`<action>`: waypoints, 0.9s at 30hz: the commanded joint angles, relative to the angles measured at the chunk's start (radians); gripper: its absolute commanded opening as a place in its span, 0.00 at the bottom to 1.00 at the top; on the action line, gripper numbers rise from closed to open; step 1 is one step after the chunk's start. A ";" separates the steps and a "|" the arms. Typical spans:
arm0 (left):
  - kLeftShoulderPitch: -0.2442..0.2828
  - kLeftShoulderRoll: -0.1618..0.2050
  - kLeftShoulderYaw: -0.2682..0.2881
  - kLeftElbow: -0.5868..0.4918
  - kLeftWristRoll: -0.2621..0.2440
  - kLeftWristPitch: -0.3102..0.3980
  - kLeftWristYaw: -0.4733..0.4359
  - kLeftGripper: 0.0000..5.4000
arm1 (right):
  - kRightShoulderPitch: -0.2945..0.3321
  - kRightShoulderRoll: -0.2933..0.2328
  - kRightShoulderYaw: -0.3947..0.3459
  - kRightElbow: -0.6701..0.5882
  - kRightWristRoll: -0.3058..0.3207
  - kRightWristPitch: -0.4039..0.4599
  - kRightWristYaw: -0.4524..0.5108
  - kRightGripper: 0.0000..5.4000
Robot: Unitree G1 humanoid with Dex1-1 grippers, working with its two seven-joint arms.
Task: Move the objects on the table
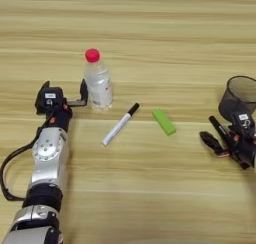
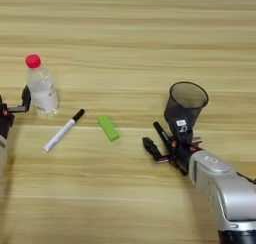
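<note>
Two head-mounted eyes, both looking steeply down on the desk [image 1: 150, 38], which fills each view at close range. Left eye reaches further left, right eye further right; the middle of the desk is shared.

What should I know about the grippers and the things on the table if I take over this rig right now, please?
Left gripper: open, one finger against the left side of the upright clear bottle, not closed on it.
Right gripper: mostly open, closing on a black marker, fingers spread on the table just in front of the black mesh cup.
White marker lies flat right of the bottle; the green block lies right of the marker.
Done: nothing is lifted or held.
Left: every move, probably the black marker at the right gripper first.
</note>
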State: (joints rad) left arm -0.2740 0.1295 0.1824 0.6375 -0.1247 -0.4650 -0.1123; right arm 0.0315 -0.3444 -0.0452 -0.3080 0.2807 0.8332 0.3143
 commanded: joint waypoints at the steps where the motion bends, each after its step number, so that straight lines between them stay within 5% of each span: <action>1: 0.006 -0.004 -0.004 -0.010 0.006 0.019 0.006 1.00 | 0.025 -0.005 0.013 0.020 -0.005 0.010 0.006 0.82; 12: -0.003 0.014 -0.001 0.019 0.049 0.015 0.062 1.00 | 0.033 -0.008 0.015 0.005 -0.004 -0.004 0.007 0.56; 27: -0.011 0.017 0.003 0.040 0.048 0.012 0.076 1.00 | 0.037 0.004 0.001 -0.038 0.015 -0.014 0.004 0.24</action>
State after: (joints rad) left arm -0.2734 0.1384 0.1835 0.6705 -0.0817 -0.4644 -0.0421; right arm 0.0624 -0.3465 -0.0391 -0.3218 0.2817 0.8069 0.3154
